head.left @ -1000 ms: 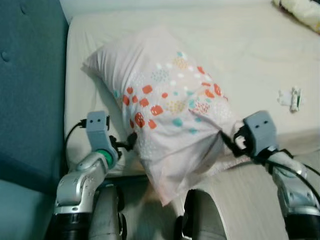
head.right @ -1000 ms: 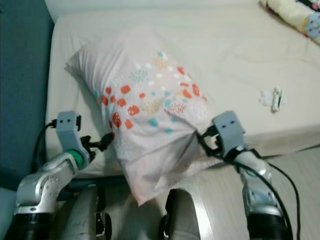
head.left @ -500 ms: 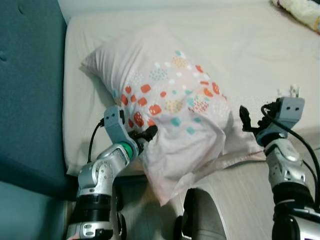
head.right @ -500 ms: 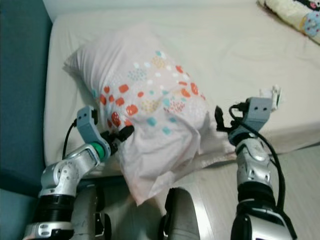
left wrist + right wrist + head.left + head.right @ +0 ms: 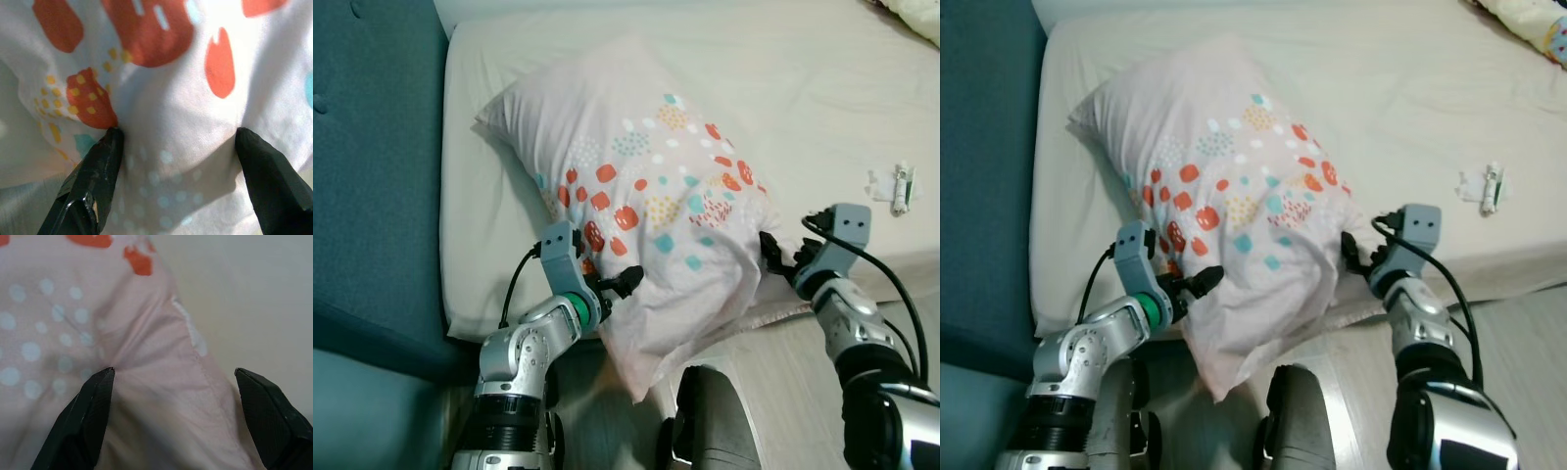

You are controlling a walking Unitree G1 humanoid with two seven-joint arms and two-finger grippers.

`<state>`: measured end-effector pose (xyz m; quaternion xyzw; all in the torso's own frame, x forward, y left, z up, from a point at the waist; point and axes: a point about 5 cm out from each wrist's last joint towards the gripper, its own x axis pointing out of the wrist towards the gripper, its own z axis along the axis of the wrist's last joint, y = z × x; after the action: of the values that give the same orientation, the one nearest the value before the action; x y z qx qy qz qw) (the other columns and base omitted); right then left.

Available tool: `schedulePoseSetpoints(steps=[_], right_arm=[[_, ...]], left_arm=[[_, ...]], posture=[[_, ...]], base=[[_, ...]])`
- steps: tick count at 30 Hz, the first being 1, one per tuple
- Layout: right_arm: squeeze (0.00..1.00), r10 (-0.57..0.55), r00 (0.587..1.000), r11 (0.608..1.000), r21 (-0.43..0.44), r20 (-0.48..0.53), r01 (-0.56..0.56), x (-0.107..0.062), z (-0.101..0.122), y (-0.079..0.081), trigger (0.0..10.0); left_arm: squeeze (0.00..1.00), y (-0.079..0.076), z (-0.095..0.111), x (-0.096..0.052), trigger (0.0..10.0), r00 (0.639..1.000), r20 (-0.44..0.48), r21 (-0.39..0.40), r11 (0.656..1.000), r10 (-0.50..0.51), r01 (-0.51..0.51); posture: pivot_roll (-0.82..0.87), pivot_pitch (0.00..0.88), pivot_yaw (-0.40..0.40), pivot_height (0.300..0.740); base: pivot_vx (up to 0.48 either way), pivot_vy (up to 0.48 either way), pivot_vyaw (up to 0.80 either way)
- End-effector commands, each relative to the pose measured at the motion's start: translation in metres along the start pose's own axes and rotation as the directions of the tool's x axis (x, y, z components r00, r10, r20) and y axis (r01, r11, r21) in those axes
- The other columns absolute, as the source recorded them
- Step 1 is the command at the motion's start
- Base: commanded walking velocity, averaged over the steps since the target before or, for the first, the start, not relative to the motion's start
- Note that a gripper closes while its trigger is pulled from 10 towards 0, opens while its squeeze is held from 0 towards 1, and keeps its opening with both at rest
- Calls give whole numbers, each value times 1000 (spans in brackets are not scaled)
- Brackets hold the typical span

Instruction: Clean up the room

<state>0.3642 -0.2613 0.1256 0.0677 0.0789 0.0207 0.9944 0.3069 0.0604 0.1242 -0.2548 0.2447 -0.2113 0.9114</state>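
Since both have closed in: left claw and right claw, open against pillow.

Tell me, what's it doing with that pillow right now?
Left gripper and right gripper: jaws open, pressed against pillow from either side. Pillow's near end overhangs bed edge. Small wrapper lies apart.

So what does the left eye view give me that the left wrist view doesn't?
Left eye view alone: the bed, the teal headboard, a small white item on the sheet, and the right gripper at the pillow's right side. Left wrist view alone: the left gripper's open fingers pressed into the cloth, a fold between them. Both: the patterned pillow and that left gripper.
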Motion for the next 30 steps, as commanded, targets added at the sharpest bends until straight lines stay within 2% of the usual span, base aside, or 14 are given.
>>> schedulePoseSetpoints(steps=[1,2,5,6,8,10,11,13,15,16,17,18,19,30], right_arm=[[0,40,995,999,13,-96,-38,-2,-17,4,10000],[0,40,990,999,12,-135,-38,-2,-23,5,10000],[0,35,987,999,8,-160,-34,-3,-27,6,10000],[0,35,981,999,5,-189,-34,-3,-32,7,10000],[0,35,981,999,5,-189,-34,-3,-32,7,10000],[0,40,977,999,7,-208,-40,-4,-35,8,10000],[0,47,974,999,8,-221,-47,-5,-37,8,10000],[0,47,974,999,8,-221,-47,-5,-37,8,10000],[0,54,972,999,8,-230,-54,-5,-38,8,9333],[0,59,971,998,8,-232,-59,-5,-37,6,3922],[0,59,971,998,8,-232,-59,-5,-37,6,3922],[0,64,971,998,9,-231,-64,-6,-36,5,431],[0,71,971,997,12,-228,-71,-5,-35,5,0],[0,85,973,996,32,-217,-80,-5,-31,5,0]], left_arm=[[0,-6,-21,-2,10000,996,-83,-19,1000,-19,17],[0,-9,-28,-3,8667,991,-130,-31,999,-20,16],[0,-11,-32,-4,8667,986,-163,-40,999,-19,13],[0,-18,-38,-3,4863,979,-201,-50,999,-30,20],[0,-18,-38,-3,4863,979,-201,-50,999,-30,20],[0,-25,-42,-2,4275,973,-226,-62,997,-50,37],[0,-33,-47,0,3294,968,-244,-64,997,-67,53],[0,-33,-47,0,3294,968,-244,-64,997,-67,53],[0,-39,-51,2,2392,963,-258,-64,996,-78,64],[0,-44,-54,5,0,960,-269,-60,996,-83,69],[0,-44,-54,5,0,960,-269,-60,996,-83,69],[0,-46,-58,7,0,958,-276,-54,996,-80,68],[0,-48,-60,8,0,957,-279,-51,997,-76,64],[0,-46,-57,9,0,960,-276,-53,998,-46,33]], posture=[[178,274,62,605],[179,265,62,605],[178,263,62,605],[173,264,63,605],[173,264,63,605],[165,261,64,605],[153,259,63,605],[153,259,63,605],[151,260,63,605],[139,262,65,605],[139,262,65,605],[136,262,65,605],[129,265,65,605],[128,266,66,605]], base=[[0,0,0],[0,0,0],[0,0,0],[0,0,0],[0,0,0],[0,0,0],[0,0,0],[0,0,0],[0,0,0],[0,0,0],[0,0,0],[0,0,0],[0,0,0],[0,0,0]])
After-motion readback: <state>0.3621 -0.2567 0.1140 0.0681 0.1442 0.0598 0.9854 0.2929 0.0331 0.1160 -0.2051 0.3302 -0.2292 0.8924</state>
